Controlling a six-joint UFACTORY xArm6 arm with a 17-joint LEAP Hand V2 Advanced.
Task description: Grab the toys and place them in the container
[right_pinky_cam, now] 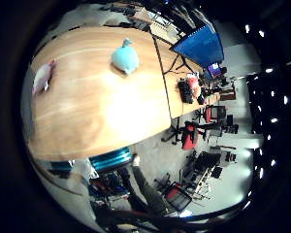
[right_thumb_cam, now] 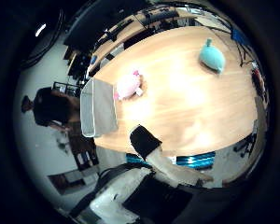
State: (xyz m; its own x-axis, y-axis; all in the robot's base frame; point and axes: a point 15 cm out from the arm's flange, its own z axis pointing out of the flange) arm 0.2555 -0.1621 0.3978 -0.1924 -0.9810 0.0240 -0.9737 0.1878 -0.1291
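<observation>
One finger of the hand shows in the thumb-side view — a white segment ending in a black tip, stretched out fairly straight over the near edge of the table. It touches nothing and holds nothing; the hand looks released, though the rest of the fingers are out of sight, so only this one can be judged.

Nearest the fingertip lies the container, a deep grey bin sitting flat on the table's corner, just beyond the tip and off to one side. It appears to hold nothing.

Just past the container, right beside its long edge, is the pink toy — a small soft animal, pale pink and white, lying on the wood.

Farther out from the finger, well apart from the pink one and across the open middle of the table, rests the teal toy, a rounded plush with a small nub on top. It lies near the far side of the tabletop.

Beyond the table are office chairs with red backs on the floor.
</observation>
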